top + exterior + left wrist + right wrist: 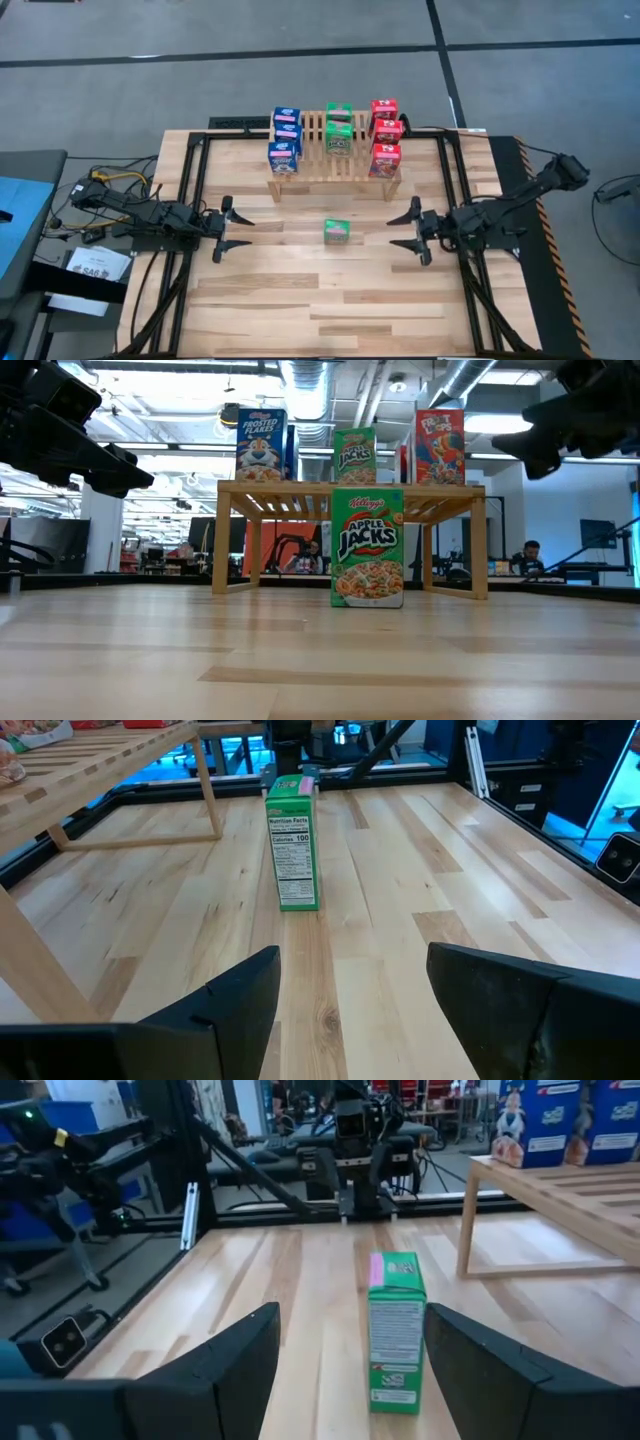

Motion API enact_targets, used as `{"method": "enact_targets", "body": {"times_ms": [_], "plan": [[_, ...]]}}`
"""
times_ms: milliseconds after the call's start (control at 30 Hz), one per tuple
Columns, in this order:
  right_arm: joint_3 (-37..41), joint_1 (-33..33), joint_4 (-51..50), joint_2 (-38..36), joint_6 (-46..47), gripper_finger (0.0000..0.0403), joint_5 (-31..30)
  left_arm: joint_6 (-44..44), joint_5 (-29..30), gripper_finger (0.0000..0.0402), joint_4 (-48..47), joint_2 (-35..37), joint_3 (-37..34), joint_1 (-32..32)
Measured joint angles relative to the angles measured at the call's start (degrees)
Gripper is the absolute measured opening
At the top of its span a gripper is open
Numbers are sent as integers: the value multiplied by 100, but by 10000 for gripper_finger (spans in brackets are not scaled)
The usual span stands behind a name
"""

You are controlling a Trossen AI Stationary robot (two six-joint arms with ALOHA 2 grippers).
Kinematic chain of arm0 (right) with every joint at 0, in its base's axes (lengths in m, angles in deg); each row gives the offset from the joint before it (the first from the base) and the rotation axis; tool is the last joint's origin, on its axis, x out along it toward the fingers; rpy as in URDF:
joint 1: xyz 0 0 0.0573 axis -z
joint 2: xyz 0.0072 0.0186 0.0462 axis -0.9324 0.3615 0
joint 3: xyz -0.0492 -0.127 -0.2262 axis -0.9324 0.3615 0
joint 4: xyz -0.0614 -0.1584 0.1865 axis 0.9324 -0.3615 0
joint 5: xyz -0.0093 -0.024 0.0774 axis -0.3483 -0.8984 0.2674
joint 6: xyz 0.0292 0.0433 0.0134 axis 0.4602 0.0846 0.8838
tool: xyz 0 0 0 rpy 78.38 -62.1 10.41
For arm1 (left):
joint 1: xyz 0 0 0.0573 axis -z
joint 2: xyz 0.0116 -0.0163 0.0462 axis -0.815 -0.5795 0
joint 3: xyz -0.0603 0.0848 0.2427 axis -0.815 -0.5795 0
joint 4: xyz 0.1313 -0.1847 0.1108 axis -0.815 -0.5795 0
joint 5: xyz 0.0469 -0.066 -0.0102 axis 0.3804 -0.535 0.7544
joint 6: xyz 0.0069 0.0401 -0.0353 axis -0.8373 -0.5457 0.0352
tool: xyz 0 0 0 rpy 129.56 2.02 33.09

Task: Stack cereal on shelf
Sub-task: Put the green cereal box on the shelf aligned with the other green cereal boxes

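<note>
The slatted wooden shelf (335, 165) stands on its legs at the table's far middle. On it stand three blue cereal boxes (285, 137) at its left, two green ones (339, 127) in the middle and three red ones (385, 133) at its right. Another green cereal box (337, 232) (367, 547) stands upright on the table in front of the shelf. My left gripper (235, 228) hovers open to its left and my right gripper (408, 230) hovers open to its right. Both point level at the box (292, 845) (396, 1330) from a distance, with nothing between their fingers.
Black frame rails (190, 200) run along the table's left and right sides and behind the shelf. Cables and papers (95, 265) lie beyond the left edge. Bare plank tabletop (330, 300) stretches from the lone box to the near edge.
</note>
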Motion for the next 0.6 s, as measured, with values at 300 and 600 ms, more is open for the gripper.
{"method": "enact_targets", "body": {"times_ms": [300,600], "plan": [[486,2,-188,-1036,-188,272,-30,1,0,244,0,-1,0,0],[489,2,-1372,-1912,-38,272,-162,0,0,244,0,-1,0,-1]]}}
